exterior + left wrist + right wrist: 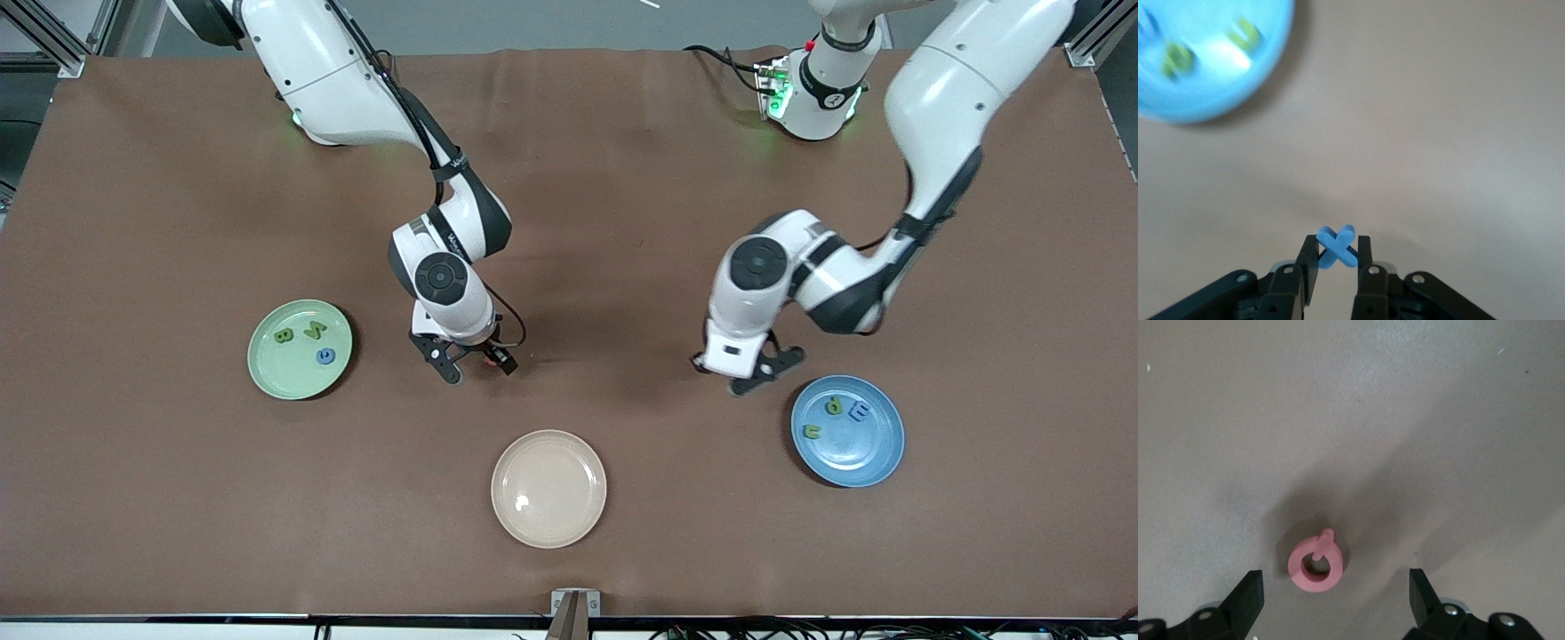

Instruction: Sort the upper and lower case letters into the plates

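My left gripper (pixel 751 378) is shut on a blue plus-like piece (pixel 1336 247) and holds it over bare table beside the blue plate (pixel 862 455); the piece is hidden in the front view. The blue plate (pixel 1211 90) holds two green letters (pixel 836 405) and a blue one (pixel 859 411). My right gripper (pixel 474 364) is open and low over the table, with a red ring-shaped letter (pixel 1315 565) lying between its fingers (pixel 1251 593). The mint green plate (pixel 267 373) holds two green letters (pixel 284 336) and a blue one (pixel 326 356).
A cream-beige plate (pixel 548 524) lies nearer the front camera than both grippers, midway between the two coloured plates. The brown mat (pixel 622 178) covers the whole table.
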You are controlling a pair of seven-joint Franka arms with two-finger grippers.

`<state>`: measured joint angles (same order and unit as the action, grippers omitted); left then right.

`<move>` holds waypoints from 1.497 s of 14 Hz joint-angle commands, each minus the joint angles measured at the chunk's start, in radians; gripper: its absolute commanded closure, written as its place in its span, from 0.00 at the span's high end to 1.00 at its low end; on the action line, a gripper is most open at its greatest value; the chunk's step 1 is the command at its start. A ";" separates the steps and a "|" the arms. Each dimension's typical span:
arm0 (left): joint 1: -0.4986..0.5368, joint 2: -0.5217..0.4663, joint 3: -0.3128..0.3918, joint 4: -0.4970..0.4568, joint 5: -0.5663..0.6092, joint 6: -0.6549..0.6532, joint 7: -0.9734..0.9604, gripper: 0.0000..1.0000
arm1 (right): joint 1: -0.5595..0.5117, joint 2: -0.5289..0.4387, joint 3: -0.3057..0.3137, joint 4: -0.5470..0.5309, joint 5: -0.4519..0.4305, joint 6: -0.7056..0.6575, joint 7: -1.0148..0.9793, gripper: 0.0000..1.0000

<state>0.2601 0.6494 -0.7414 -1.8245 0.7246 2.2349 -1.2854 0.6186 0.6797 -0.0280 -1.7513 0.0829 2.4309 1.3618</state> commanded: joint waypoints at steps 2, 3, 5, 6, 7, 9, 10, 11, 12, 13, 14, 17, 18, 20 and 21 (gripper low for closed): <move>0.128 -0.034 -0.012 -0.013 0.007 -0.021 0.197 0.03 | 0.018 0.015 -0.012 0.018 -0.014 -0.016 0.016 0.72; 0.157 -0.033 -0.012 -0.010 0.009 -0.020 0.242 0.03 | 0.018 0.020 -0.012 0.019 -0.015 -0.015 0.016 0.71; 0.198 -0.014 -0.012 0.031 0.010 -0.006 0.343 0.02 | 0.024 0.030 -0.012 0.032 -0.023 -0.016 0.016 0.64; 0.203 0.007 -0.010 0.063 0.007 -0.003 0.378 0.02 | 0.023 0.032 -0.012 0.032 -0.023 -0.016 0.016 0.64; 0.205 0.030 -0.007 0.094 0.003 -0.003 0.403 0.02 | 0.023 0.032 -0.012 0.033 -0.025 -0.016 0.014 0.64; 0.203 0.070 -0.001 0.157 -0.002 -0.003 0.408 0.04 | 0.021 0.034 -0.013 0.036 -0.040 -0.016 0.014 0.64; 0.203 0.085 0.011 0.175 -0.002 -0.003 0.422 0.04 | 0.020 0.034 -0.013 0.038 -0.045 -0.016 0.013 0.63; 0.202 0.090 0.026 0.182 -0.002 -0.003 0.448 0.07 | 0.020 0.034 -0.013 0.038 -0.049 -0.016 0.011 0.60; 0.203 0.105 0.040 0.183 -0.002 -0.001 0.461 0.09 | 0.018 0.032 -0.013 0.038 -0.057 -0.016 0.010 0.58; 0.203 0.114 0.051 0.183 -0.002 0.005 0.463 0.09 | 0.019 0.034 -0.013 0.038 -0.064 -0.016 0.010 0.56; 0.203 0.121 0.053 0.183 -0.001 0.023 0.463 0.11 | 0.016 0.034 -0.013 0.038 -0.077 -0.016 0.008 0.56; 0.203 0.151 0.071 0.188 -0.004 0.051 0.457 0.13 | 0.016 0.038 -0.013 0.038 -0.092 -0.016 0.010 0.54; 0.200 0.170 0.071 0.194 -0.004 0.054 0.446 0.14 | 0.019 0.040 -0.013 0.038 -0.092 -0.015 0.011 0.51; 0.199 0.173 0.071 0.194 -0.004 0.068 0.437 0.24 | 0.023 0.038 -0.013 0.038 -0.092 -0.016 0.011 0.36; 0.202 0.174 0.073 0.189 -0.002 0.068 0.439 0.29 | 0.023 0.038 -0.013 0.038 -0.094 -0.018 0.011 0.27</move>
<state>0.4696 0.8155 -0.6747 -1.6529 0.7242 2.2979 -0.8442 0.6286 0.6981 -0.0327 -1.7270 0.0138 2.4219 1.3613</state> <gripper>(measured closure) 0.727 0.577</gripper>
